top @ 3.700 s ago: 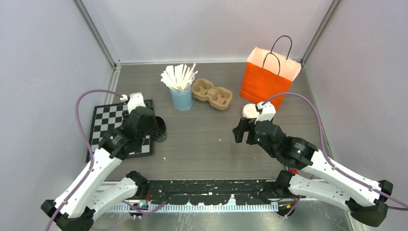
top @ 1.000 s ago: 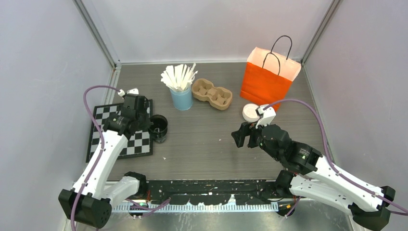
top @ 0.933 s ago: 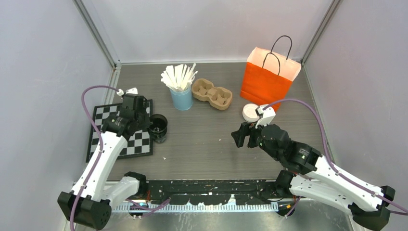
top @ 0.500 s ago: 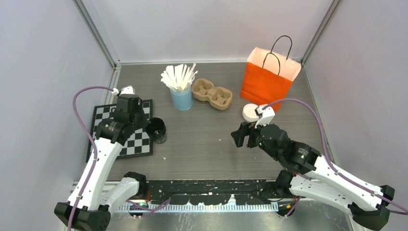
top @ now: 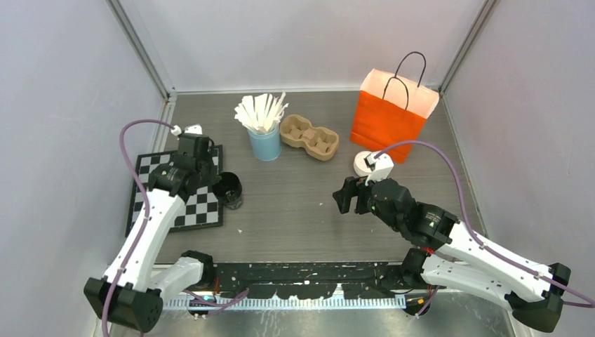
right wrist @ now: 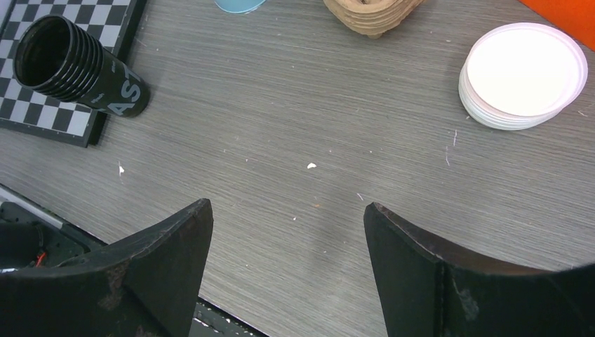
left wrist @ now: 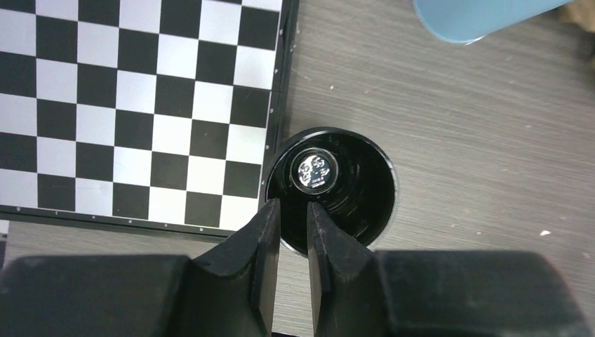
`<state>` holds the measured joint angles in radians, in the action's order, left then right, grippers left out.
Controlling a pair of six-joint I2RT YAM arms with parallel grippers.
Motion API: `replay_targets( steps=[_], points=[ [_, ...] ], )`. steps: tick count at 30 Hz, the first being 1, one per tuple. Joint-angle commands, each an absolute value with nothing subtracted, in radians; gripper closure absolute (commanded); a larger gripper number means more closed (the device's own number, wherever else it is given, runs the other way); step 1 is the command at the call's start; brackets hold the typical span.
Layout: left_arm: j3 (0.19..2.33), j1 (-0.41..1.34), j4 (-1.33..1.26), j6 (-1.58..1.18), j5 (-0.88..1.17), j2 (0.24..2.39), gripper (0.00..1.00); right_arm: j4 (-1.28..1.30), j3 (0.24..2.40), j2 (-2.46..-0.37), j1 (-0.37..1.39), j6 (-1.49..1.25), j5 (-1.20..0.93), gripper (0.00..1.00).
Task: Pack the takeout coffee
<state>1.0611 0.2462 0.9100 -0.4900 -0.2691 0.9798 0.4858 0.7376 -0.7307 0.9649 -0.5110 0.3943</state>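
At the left side of the desk [top: 295, 210], a stack of black cups [top: 229, 189] stands upright with no lid on it, just beside the right edge of a chessboard [top: 151, 175]; from above its rim overlaps the board's border. The left gripper [top: 214, 184] hangs over the near-left part of that rim, its fingers [left wrist: 266, 246] a narrow slit apart and clamped on nothing. The right wrist view shows the stack's mouth [right wrist: 45, 45] free all the way round, with white letters on its side and stacked rims below the mouth. A small bright glint shows at the bottom of the top cup [left wrist: 351, 203]. Behind it, toward the back wall, stands a light-blue cup [top: 265, 149] crammed with white sticks [top: 261, 111], and right next to that lies a brown cardboard cup carrier [top: 309, 137] with empty wells. An orange paper bag [top: 386, 123] with dark loop handles stands open at the back right, well apart from the black cups, with the blue cup and the carrier lying between them. A stack of white lids [top: 361, 165] sits on the desk just in front of the bag, and in the overhead view the right arm's wrist hides part of it. The right gripper [top: 349, 199] hovers over bare wood near the middle of the desk, its fingers [right wrist: 168, 246] spread wide and holding nothing. The lids [right wrist: 523, 74] lie ahead of it to the right and the black cups [right wrist: 77, 70] far off to its left. A few white crumbs dot the wood between them.
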Motion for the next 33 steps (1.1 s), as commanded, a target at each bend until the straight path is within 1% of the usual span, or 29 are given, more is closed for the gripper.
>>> replay_targets(
  steps=[1,16,22,29,33],
  points=[
    [1.048,0.241,0.909,-0.445,-0.309,1.048,0.78,0.436,0.735,-0.715,0.968,-0.523,0.398,0.17],
    [1.026,0.207,0.928,-0.431,-0.312,1.122,0.76,0.458,0.731,-0.693,0.966,-0.518,0.425,0.17],
    [1.023,0.201,0.925,-0.426,-0.278,1.157,0.76,0.474,0.742,-0.695,0.966,-0.516,0.423,0.17],
    [1.025,0.199,0.922,-0.424,-0.265,1.172,0.78,0.487,0.740,-0.676,0.967,-0.515,0.429,0.17],
    [1.025,0.200,0.922,-0.423,-0.258,1.173,0.80,0.488,0.738,-0.672,0.967,-0.515,0.431,0.17]
  ],
)
